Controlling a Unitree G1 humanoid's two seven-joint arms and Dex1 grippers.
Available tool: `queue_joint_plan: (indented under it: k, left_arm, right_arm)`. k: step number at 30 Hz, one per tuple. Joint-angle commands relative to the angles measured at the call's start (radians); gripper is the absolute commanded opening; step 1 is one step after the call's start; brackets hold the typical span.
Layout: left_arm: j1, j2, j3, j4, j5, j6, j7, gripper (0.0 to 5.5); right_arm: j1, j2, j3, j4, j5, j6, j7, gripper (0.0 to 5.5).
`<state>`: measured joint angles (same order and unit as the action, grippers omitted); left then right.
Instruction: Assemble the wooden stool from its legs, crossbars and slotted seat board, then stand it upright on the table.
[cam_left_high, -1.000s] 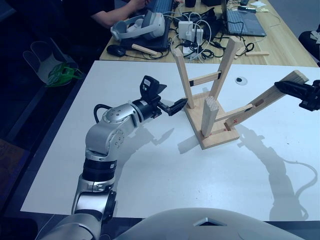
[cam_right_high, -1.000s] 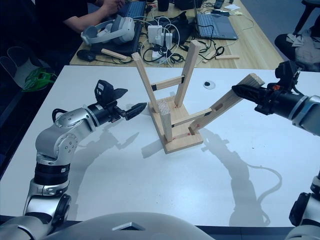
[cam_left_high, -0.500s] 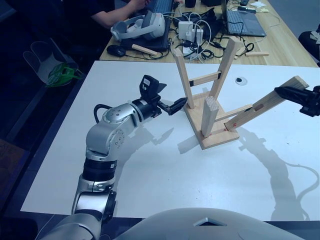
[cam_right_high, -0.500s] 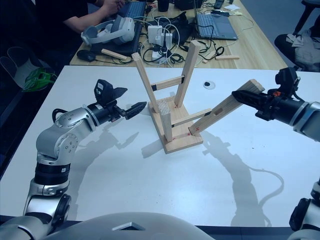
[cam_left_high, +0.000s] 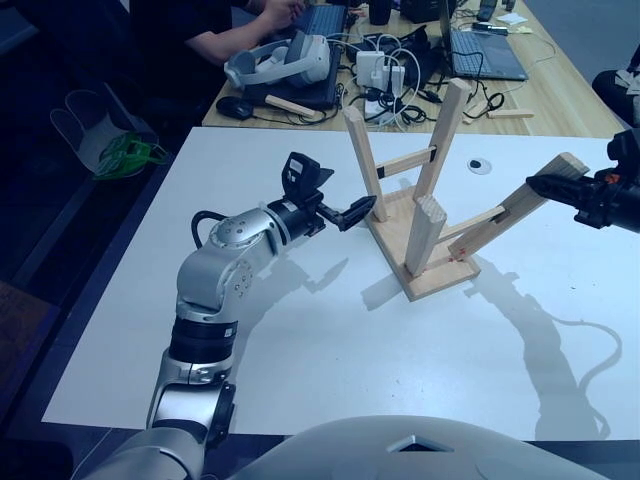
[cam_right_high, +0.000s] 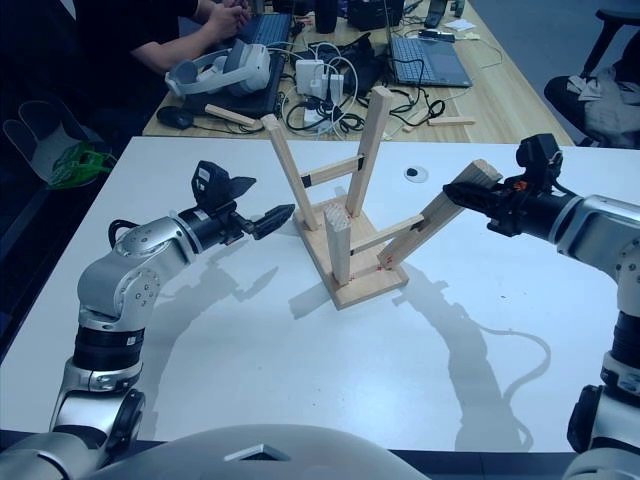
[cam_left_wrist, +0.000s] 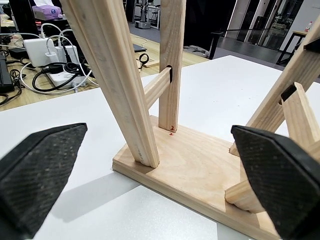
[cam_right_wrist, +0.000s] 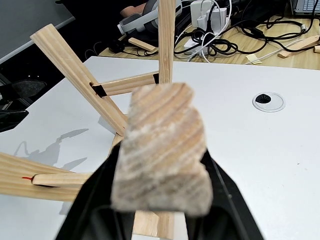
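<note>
From the head, the stool (cam_left_high: 420, 215) sits upside down on the smooth white desk (cam_left_high: 300, 340) between the two grippers, its flat rectangular seat board (cam_left_high: 440, 282) down and its pale, square-cut legs pointing up. The left gripper (cam_left_high: 356, 212) is spread, with the nearest upright leg (cam_left_high: 362, 160) just ahead of its tips. A thin crossbar (cam_left_high: 405, 160) runs from that leg to the one beyond. The right gripper (cam_right_high: 462, 192) pinches the top end of a slanted leg (cam_right_high: 430, 220), which leans from the board's edge out to it. Beyond both grippers, a wood-topped desk (cam_left_high: 570, 90) carries a headset (cam_left_high: 275, 62), a laptop (cam_left_high: 480, 50) and tangled cables (cam_left_high: 395, 70). A round cable port (cam_left_high: 481, 165) is set in the white desk behind the stool. From the left wrist, two black, finely stippled, wedge-shaped pads (cam_left_wrist: 42, 167) stand wide apart. Between and beyond them lies the straight-grained board, with two legs rising from it and a small red mark (cam_left_wrist: 171, 131) at the foot of the farther one. From the right wrist, the slanted leg's end grain, curved rings on a rough-sawn square face, sits clamped between two black fingers (cam_right_wrist: 92, 202). Past it rise the other legs and a crossbar above the white desk.
</note>
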<state>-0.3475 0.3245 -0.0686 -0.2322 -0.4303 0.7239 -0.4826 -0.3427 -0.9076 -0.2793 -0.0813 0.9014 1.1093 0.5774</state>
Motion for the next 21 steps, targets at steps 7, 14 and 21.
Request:
queue_joint_plan:
  k: [7, 14, 21]
  left_arm:
    - [-0.009, -0.017, -0.009, 0.006, 0.017, -0.013, -0.001, 5.40]
    - [-0.013, -0.022, -0.008, 0.011, 0.020, -0.021, 0.001, 5.40]
    - [-0.017, -0.033, -0.010, 0.011, 0.019, -0.024, 0.013, 5.40]
  right_arm:
    - [-0.028, 0.050, 0.168, 0.057, -0.130, 0.022, -0.018, 1.00]
    - [-0.054, 0.109, 0.149, 0.071, -0.157, -0.047, -0.024, 1.00]
    - [0.120, 0.092, 0.316, -0.026, -0.293, 0.022, -0.088, 2.39]
